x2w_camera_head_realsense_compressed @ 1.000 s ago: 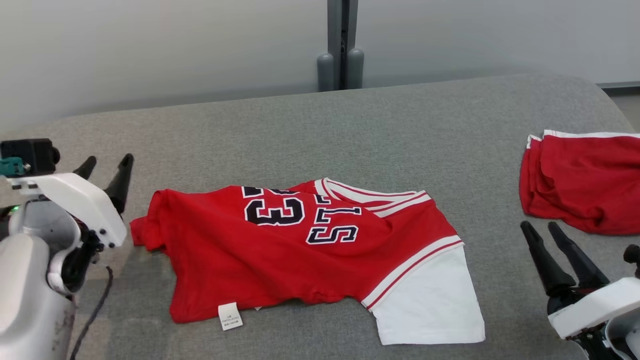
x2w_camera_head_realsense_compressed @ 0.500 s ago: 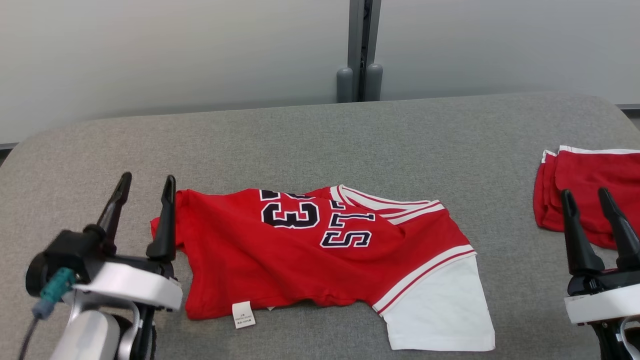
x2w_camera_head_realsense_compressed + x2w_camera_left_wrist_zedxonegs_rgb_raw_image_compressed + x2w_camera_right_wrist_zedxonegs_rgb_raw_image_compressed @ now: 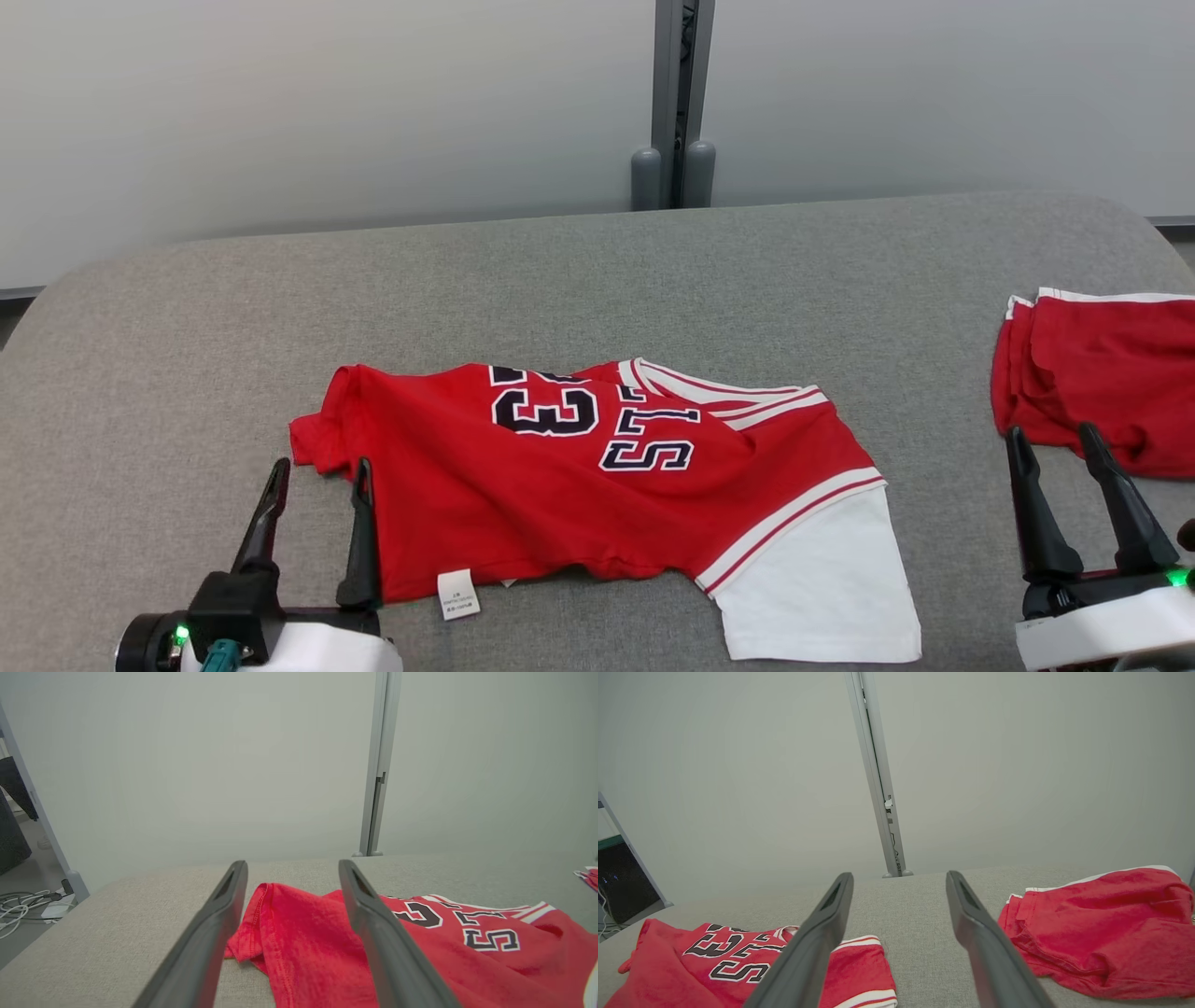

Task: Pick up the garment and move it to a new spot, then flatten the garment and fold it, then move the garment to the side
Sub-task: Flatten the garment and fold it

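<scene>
Your left gripper [image 3: 321, 464] has pulled back toward you since the earlier frame, from beside the jersey [image 3: 560, 485] to just off its near left corner. The head camera has also tipped a little, so part of that shift is the view's own. Both grippers are empty: the left fingers [image 3: 369, 914] are spread, with the bunched left hem showing between them, and the right gripper [image 3: 1050, 431] is spread too, just short of the red shorts [image 3: 1102, 373]. The jersey lies in the middle of the table [image 3: 560, 280], well apart from the shorts. It looks placed and perhaps doubled over along its far edge, where the number is cut off. I'd judge the folding unfinished: the left hem is rumpled, the label [image 3: 457, 594] hangs out and a white sleeve [image 3: 812, 579] sticks out at the near right. You still have smoothing, folding and the move to the side ahead.
</scene>
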{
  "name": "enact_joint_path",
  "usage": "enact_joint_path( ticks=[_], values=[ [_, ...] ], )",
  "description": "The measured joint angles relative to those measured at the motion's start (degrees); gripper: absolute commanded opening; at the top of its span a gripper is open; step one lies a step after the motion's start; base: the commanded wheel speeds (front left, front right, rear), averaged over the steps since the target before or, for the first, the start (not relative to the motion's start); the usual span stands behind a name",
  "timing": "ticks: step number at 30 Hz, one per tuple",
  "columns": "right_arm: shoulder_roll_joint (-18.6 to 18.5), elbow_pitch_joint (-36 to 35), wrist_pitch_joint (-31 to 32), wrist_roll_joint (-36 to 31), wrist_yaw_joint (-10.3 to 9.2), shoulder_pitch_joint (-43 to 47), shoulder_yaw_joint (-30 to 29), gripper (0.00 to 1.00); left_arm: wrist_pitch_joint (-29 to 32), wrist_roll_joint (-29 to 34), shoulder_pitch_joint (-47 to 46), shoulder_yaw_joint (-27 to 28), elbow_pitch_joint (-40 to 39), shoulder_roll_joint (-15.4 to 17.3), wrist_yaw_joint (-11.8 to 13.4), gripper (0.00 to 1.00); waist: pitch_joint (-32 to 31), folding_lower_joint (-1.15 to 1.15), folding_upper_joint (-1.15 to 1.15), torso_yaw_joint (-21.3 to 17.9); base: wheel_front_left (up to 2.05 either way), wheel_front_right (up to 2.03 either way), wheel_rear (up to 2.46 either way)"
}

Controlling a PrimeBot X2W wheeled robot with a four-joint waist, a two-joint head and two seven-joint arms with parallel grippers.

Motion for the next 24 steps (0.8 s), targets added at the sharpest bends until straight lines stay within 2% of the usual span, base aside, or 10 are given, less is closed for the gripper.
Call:
enact_joint_path(
  ticks=[11,24],
  values=[
    [0.1,0.4,0.0,-0.9,0.0,0.4,0.4,1.0,0.0,3.2,0.6,2.9,-0.2,-2.3,-2.8,1.0,-1.2,0.0,0.0,0.1,0.0,0.0,0.0],
    [0.0,1.6,0.0,-1.3,0.0,0.4,1.8,1.0,0.0,5.1,1.2,4.7,0.2,-3.7,-4.9,1.0,-1.6,0.0,0.0,0.3,0.0,0.0,0.0]
  ],
)
